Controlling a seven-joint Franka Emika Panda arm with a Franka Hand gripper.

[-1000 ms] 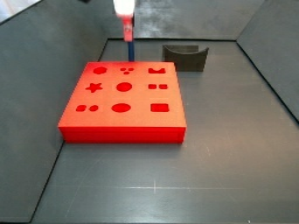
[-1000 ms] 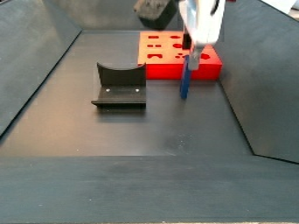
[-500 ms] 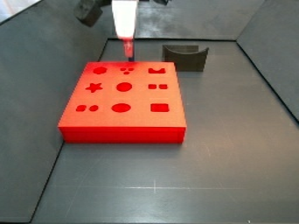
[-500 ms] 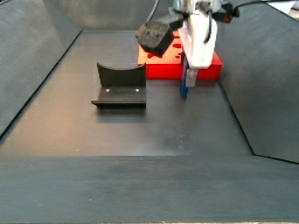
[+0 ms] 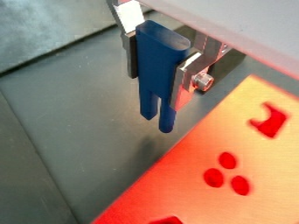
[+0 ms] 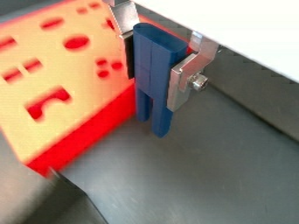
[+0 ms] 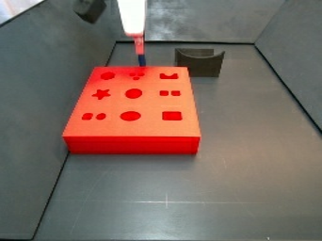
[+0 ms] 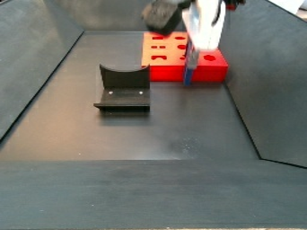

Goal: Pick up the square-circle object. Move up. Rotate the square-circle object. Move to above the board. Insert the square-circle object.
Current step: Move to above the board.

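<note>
Both fingers [image 5: 131,16] of hand [image 5: 158,39] clamp blue peg [image 5: 156,74] upright, nr board [image 5: 222,166] edge.

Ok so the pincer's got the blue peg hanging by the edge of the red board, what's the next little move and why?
Probably a short lift upward, clear of the board. The pincer is shut on the square-circle object, which hangs upright. Both wrist views show its lower tip beside the board's edge, over dark floor rather than over a cutout, so lowering now would likely miss.
</note>
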